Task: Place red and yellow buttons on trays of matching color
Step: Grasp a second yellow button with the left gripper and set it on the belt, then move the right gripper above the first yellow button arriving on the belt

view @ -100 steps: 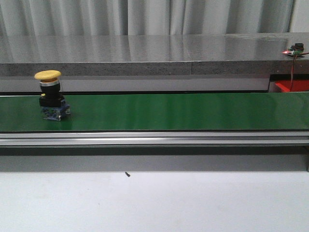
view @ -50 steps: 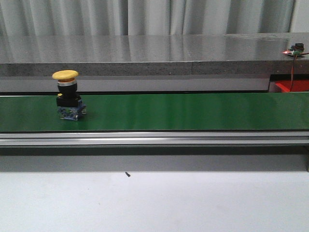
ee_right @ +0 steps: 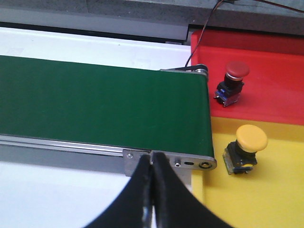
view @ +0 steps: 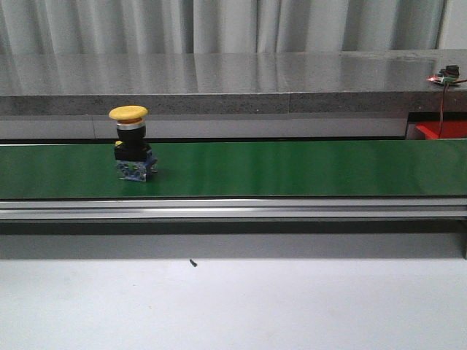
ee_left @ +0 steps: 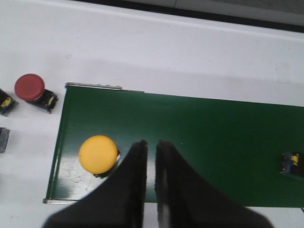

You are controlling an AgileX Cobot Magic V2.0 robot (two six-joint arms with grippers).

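1. Left gripper (ee_left: 151, 145): fingers nearly together, a thin gap between them, nothing held. It hangs over the near-left end of the green belt (ee_left: 213, 142).
2. Right gripper (ee_right: 152, 166): fingers pressed together, empty. It hangs above the belt's end rail, just beside the trays.
3. Yellow button on belt (view: 130, 142): upright, mushroom cap up, left of centre in the front view. In the left wrist view it is cropped at the right edge, not touching the left fingers (ee_left: 130, 161) as far as I can tell.
4. Red button off belt (ee_left: 32, 90): lying on the white table (ee_left: 190, 52) beside the belt's start, unsorted. Dark parts at that picture's edge, can't tell what they are.
5. Another yellow button (ee_left: 292, 164) sits further back on the belt, near its start.
6. Done: 1 red button on red tray (ee_right: 232, 80), red tray (ee_right: 275, 61); 1 yellow button on yellow tray (ee_right: 246, 145), yellow tray (ee_right: 266, 199). Colours match.
7. Left, by my read: the two yellow ones on the belt need catching at the far end for the yellow tray; the red one on the table isn't on the belt yet. Task partway through.
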